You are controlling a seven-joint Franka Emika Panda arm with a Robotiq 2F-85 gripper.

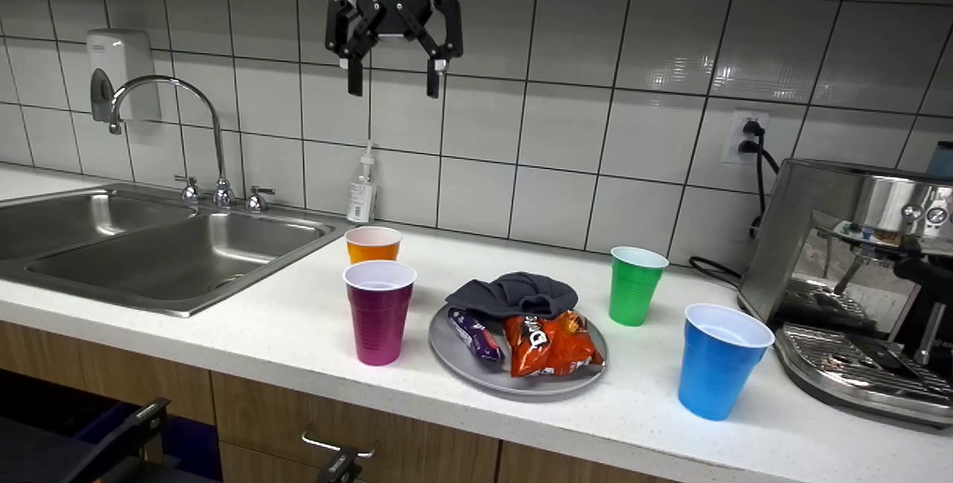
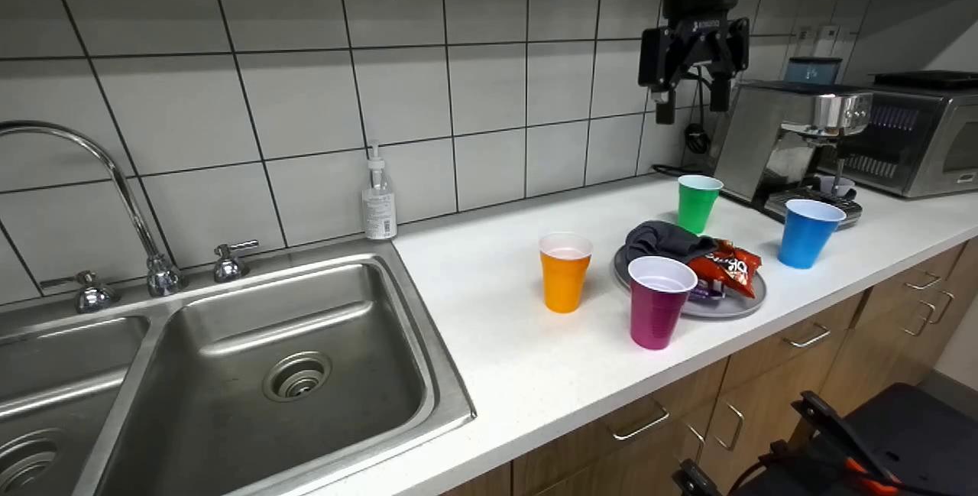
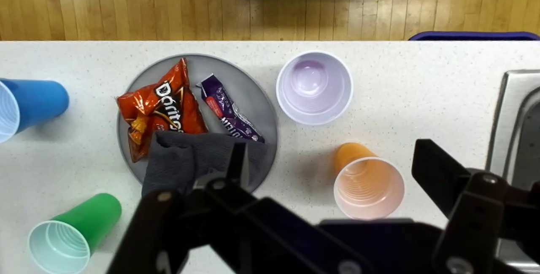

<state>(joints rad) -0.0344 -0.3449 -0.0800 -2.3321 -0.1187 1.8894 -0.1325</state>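
My gripper [image 1: 394, 85] is open and empty, high above the counter, and touches nothing; it also shows in an exterior view [image 2: 692, 102]. In the wrist view an orange cup [image 3: 369, 187] stands upright between the open fingers [image 3: 332, 162], well below them. A magenta cup [image 1: 378, 312], a green cup [image 1: 638, 286] and a blue cup [image 1: 718, 364] stand upright around a grey plate [image 1: 476, 371]. On the plate lie a red Doritos bag [image 3: 166, 103], a purple protein bar [image 3: 228, 109] and a dark grey cloth [image 3: 185, 160]. One finger hides part of the cloth in the wrist view.
A steel double sink [image 2: 428, 343] with a curved faucet [image 2: 114, 175] is at one end of the white counter [image 2: 489, 397]. A soap bottle [image 2: 378, 202] stands by the tiled wall. A coffee machine [image 1: 856, 260] stands beyond the blue cup, with a microwave [image 2: 917, 137] beside it.
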